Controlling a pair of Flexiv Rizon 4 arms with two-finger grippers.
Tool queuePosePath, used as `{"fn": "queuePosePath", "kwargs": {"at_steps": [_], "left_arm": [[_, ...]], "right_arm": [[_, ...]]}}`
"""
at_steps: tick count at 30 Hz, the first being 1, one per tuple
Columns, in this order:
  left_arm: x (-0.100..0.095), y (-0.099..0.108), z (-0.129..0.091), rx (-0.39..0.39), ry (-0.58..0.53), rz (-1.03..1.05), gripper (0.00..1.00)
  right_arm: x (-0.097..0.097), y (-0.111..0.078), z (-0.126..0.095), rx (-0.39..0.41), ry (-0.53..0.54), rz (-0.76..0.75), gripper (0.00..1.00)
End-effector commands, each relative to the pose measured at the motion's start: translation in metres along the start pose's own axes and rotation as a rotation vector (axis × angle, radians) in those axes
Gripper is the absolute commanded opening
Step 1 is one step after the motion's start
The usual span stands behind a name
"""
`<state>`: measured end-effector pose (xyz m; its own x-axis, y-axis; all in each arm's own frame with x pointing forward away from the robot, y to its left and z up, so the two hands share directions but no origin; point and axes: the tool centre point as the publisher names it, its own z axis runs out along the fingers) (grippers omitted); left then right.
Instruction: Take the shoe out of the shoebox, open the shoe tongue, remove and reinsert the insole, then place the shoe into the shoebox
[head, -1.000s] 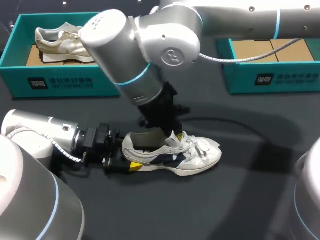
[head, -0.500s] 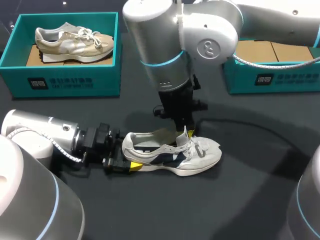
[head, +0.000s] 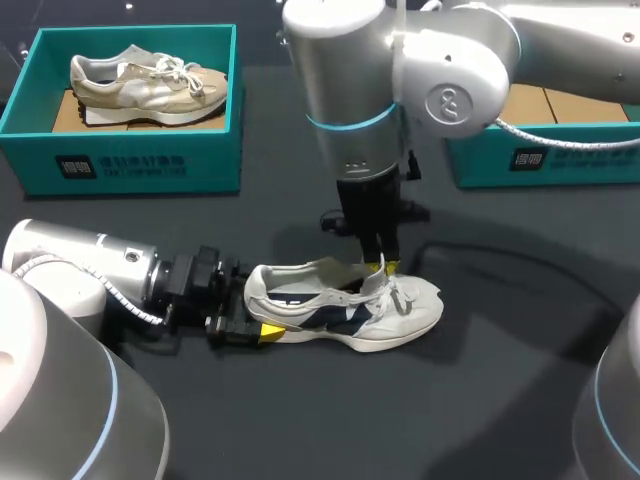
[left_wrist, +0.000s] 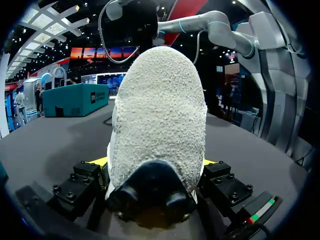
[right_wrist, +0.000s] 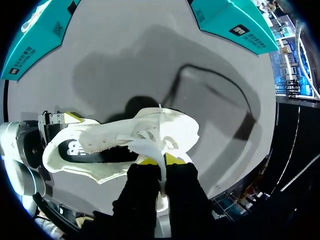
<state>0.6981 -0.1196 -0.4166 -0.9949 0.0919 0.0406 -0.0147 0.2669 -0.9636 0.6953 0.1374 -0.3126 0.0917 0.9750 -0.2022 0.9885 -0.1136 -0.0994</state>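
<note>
Dark grey matting covers the table (head: 480, 400), and near its middle lies one white shoe (head: 345, 305) with a navy side panel, resting on its sole. Its long axis runs parallel to the table's near edge, with the toe pointing toward the right edge and the heel toward the left edge.

The left pincer (head: 258, 318) comes in low from the left edge and is clamped on the heel. The left wrist view shows a finger on each side of the heel, pressing it from both sides. The right arm hangs over the shoe from above. Its right pincer (head: 383, 266) points straight down at the throat of the shoe, and its yellow tips are closed on the tongue (right_wrist: 159, 150), which stands upright between them.

There are two teal shoeboxes. One shoebox (head: 140, 165) stands at the far left corner and holds a second, beige shoe (head: 145, 85), which also lies lengthwise along the far edge with its toe to the right. The other shoebox (head: 540, 160) stands toward the far right corner with its cardboard floor showing. In all there are two shoes, two boxes and two pincers.
</note>
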Motion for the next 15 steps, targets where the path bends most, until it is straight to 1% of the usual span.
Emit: {"fn": "queuePosePath", "kwargs": {"at_steps": [1, 4, 8, 13, 15], "left_arm": [[-0.001, 0.002, 0.0, -0.002, -0.004, 0.001, 0.0], [-0.001, 0.002, 0.0, -0.002, -0.004, 0.001, 0.0], [-0.001, 0.002, 0.0, -0.002, -0.004, 0.001, 0.0], [-0.001, 0.002, 0.0, -0.002, -0.004, 0.001, 0.0], [-0.001, 0.002, 0.0, -0.002, -0.004, 0.001, 0.0]], "right_arm": [[-0.015, -0.004, 0.009, -0.06, 0.063, -0.024, 0.0], [-0.018, -0.003, 0.016, -0.073, 0.083, -0.043, 0.0], [-0.021, -0.002, 0.024, -0.07, 0.098, -0.045, 0.0], [-0.025, -0.002, 0.031, -0.043, 0.092, -0.017, 0.01], [-0.026, -0.002, 0.031, -0.056, 0.089, -0.01, 0.31]]}}
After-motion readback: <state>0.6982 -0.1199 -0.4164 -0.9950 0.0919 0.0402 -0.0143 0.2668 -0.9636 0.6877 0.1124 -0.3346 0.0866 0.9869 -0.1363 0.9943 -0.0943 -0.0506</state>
